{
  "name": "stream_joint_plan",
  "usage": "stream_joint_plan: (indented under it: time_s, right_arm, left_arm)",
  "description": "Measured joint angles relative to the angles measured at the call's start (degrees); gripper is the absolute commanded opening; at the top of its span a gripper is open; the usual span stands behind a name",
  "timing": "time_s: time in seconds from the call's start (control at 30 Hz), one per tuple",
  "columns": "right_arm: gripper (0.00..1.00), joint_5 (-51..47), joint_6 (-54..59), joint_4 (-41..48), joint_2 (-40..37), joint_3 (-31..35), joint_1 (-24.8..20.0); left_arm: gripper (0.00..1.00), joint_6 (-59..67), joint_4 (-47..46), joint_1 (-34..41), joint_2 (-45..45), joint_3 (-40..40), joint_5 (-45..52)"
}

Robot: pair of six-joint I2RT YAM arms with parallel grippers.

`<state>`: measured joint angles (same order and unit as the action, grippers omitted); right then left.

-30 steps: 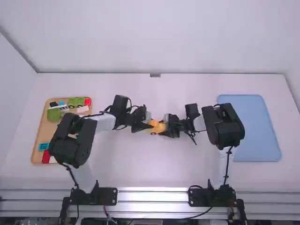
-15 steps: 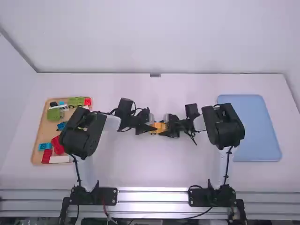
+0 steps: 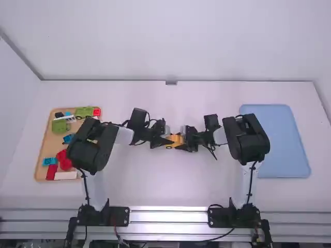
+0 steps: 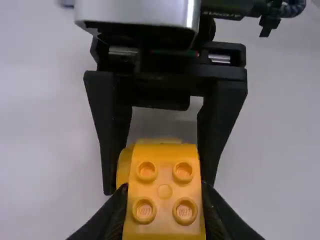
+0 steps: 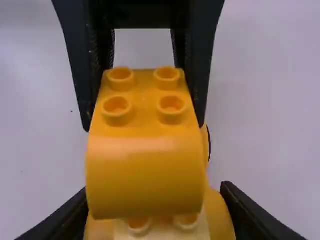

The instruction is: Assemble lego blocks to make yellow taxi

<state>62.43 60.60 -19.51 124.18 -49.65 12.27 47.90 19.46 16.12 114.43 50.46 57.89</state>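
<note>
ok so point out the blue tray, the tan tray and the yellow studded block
blue tray (image 3: 279,147), high view, bare middle
tan tray (image 3: 50,142), high view, bare left part
yellow studded block (image 4: 164,192), left wrist view, studded top

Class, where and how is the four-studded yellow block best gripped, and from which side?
I'd pinch the block across its two straight sides, coming from the studded end. Those sides run roughly parallel, giving each finger a matching face; the left hand grips it so. The rounded end, facing the right hand, would probably give poorer hold.

Lego block (image 5: 145,172) of smooth, glossy plastic
</note>
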Motion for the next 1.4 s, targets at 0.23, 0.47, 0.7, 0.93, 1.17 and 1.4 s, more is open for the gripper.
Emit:
stream_joint_plan:
  time_s: [0.23, 0.47, 0.7, 0.93, 1.17, 1.4]
  right_arm:
    - [0.49, 0.0, 0.0, 0.0, 0.0, 0.0, 0.0]
    - [0.50, 0.0, 0.0, 0.0, 0.0, 0.0, 0.0]
    - [0.50, 0.0, 0.0, 0.1, 0.0, 0.0, 0.0]
    - [0.50, 0.1, 0.0, 0.1, 0.0, 0.0, 0.0]
    - [0.50, 0.0, 0.1, 0.1, 0.0, 0.0, 0.0]
    - [0.50, -0.2, 0.7, 0.0, 0.0, 0.0, 0.0]
  left_arm:
    - [0.14, -0.1, 0.0, 0.1, 0.0, 0.0, -0.1]
    - [0.13, -0.1, -0.6, 0.9, 0.0, 0.0, -1.0]
    - [0.13, -0.1, -0.4, 0.9, 0.0, 0.0, -1.7]
    - [0.13, -0.1, 0.0, 0.9, 0.0, 0.0, -2.5]
    - [0.13, -0.1, 0.0, 0.9, 0.0, 0.0, -2.5]
    - [0.16, -1.1, 4.4, 0.7, 2.1, 0.0, -0.6]
